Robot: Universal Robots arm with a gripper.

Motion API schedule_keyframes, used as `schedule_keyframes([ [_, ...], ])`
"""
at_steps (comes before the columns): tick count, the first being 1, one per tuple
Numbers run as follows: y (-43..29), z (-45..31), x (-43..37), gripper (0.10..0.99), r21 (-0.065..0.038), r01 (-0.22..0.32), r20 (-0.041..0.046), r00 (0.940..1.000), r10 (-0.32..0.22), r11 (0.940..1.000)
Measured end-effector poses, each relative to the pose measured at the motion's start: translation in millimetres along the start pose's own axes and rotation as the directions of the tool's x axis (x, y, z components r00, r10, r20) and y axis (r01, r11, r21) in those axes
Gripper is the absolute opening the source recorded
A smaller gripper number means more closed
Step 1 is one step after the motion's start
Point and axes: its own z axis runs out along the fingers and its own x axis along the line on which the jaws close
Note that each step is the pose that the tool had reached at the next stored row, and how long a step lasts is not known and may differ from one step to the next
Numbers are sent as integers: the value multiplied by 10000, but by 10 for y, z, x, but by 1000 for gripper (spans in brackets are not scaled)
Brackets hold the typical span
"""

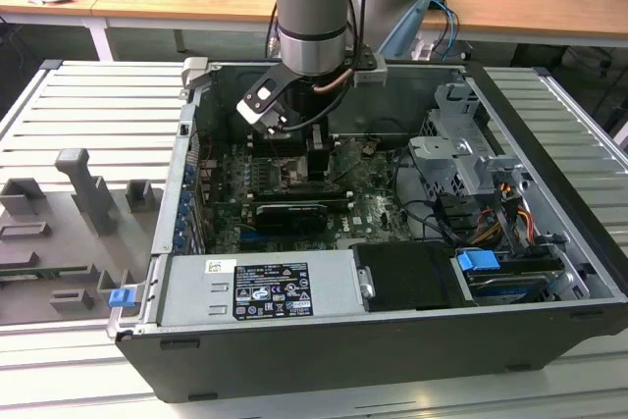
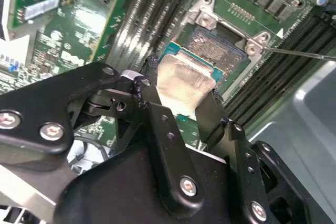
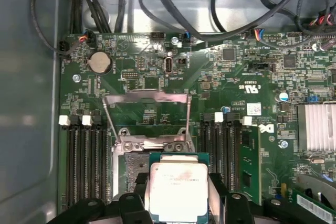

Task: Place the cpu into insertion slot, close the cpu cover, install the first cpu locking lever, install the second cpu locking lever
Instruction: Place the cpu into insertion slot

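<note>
The cpu point(image 3: 178, 187) point(image 2: 184, 77), a flat square chip with a silvery top and green edge, sits between the black fingers point(image 2: 152, 103) of my gripper point(image 2: 181, 95) point(image 3: 178, 195), which is shut on it. It hangs over the near part of the insertion slot point(image 2: 218, 43) point(image 3: 134, 163), whose contact field partly shows beside it. Whether chip and slot touch I cannot tell. The cpu cover point(image 3: 148, 97) stands raised open at the slot's far side. A thin locking lever point(image 2: 299, 52) point(image 3: 108, 114) sticks out beside the slot. In the exterior view my gripper point(image 1: 316, 159) reaches down into the open computer case point(image 1: 549, 203).
Memory slots point(image 3: 84, 166) point(image 3: 226, 156) flank the socket on both sides. A long black expansion card point(image 1: 289, 215), the power supply point(image 1: 255, 287) and a drive cage point(image 1: 461, 159) stand inside the case. Cables point(image 3: 173, 3) run along the case wall. Grey fixtures point(image 1: 88, 188) sit at the exterior view's left.
</note>
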Motion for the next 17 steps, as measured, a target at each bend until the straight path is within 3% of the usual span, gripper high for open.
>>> schedule_keyframes([
  [3, -3, 11, 58, 529, 2, 156, -13, 9999, -156, 9999],
  [17, -91, 178, 151, 529, 5, 400, -29, 9992, -400, 9992],
])
